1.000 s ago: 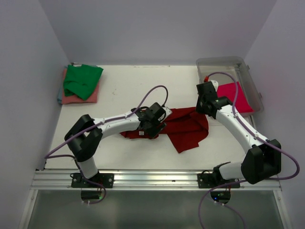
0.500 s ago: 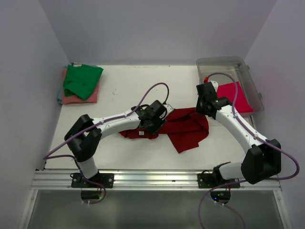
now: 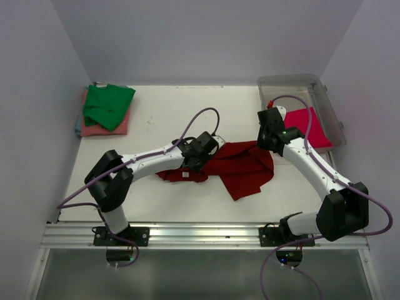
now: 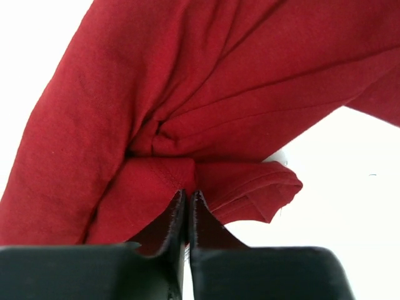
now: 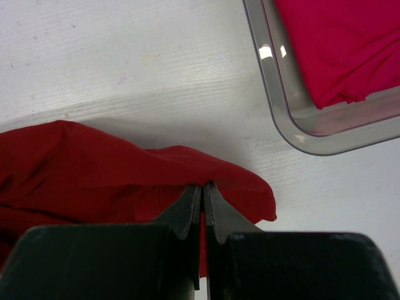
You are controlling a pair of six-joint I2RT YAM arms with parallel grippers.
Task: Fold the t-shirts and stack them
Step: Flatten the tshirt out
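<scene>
- Dark red t-shirt (image 3: 240, 165): lies crumpled on the table (image 3: 162, 119), just left of the clear plastic tub (image 3: 294, 80).
- Left gripper (image 4: 187, 197): jaws closed, pinching a fold of the shirt on its side away from the tub.
- Right gripper (image 5: 203, 187): jaws closed on the shirt's edge nearest the tub.

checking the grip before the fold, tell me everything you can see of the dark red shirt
The dark red t-shirt is soft, matte cloth, crumpled and unfolded, lying on the white table with a flap trailing toward the near edge. The left gripper pinches a bunched fold; the right gripper pinches its far right edge.
</scene>
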